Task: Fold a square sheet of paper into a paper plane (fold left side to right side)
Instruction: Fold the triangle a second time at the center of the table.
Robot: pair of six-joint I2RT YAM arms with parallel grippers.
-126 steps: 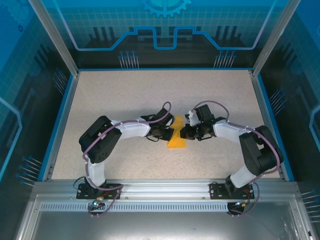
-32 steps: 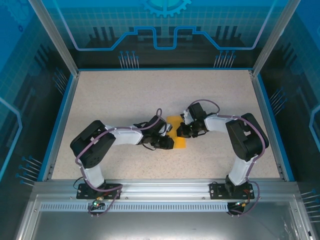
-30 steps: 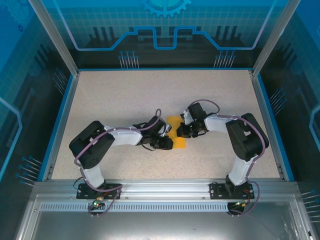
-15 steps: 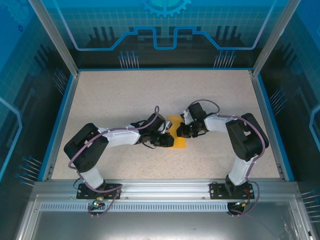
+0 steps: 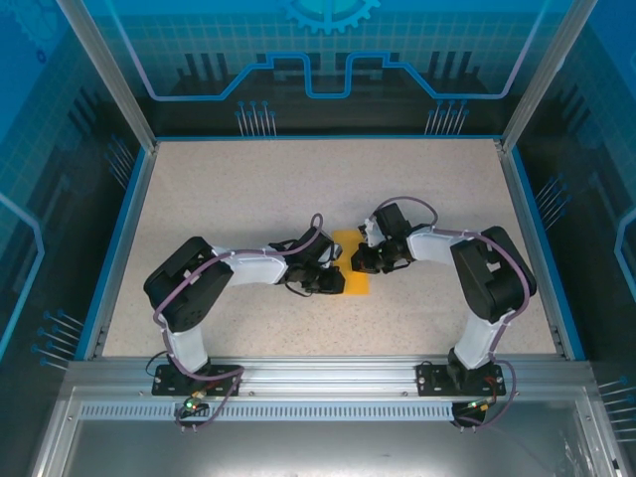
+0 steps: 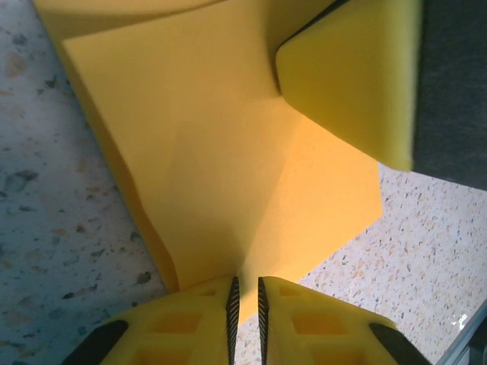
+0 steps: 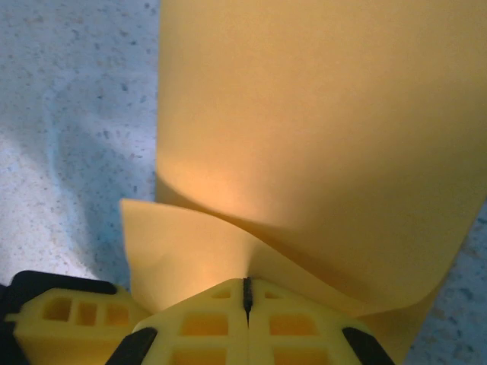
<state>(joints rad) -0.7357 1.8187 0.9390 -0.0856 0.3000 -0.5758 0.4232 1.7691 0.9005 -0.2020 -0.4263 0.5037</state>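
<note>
The square sheet of paper point(image 5: 350, 270) is orange-yellow, partly folded, and lies at the table's centre between both grippers. In the left wrist view, the paper point(image 6: 221, 144) has a crease that runs down into my left gripper point(image 6: 245, 293). Its jaws stand a narrow slit apart around that fold. My left gripper point(image 5: 334, 279) sits at the sheet's left edge. My right gripper point(image 7: 246, 287) is shut on a raised layer of the paper point(image 7: 319, 129), which curves up and over in front of it. It meets the sheet's right edge point(image 5: 361, 262). One of its fingers point(image 6: 350, 76) rests on the paper.
Speckled beige table point(image 5: 248, 189) with blue side rails and a metal frame along the near edge point(image 5: 318, 383). Both arm bases point(image 5: 189, 378) are bolted there. Free room lies on the table behind and to both sides of the grippers.
The left arm's elbow has swung out to the left and back, while its gripper stayed at the sheet's left edge with the jaws narrowing. The right gripper has moved down and a little sideways, and the paper has held still.
</note>
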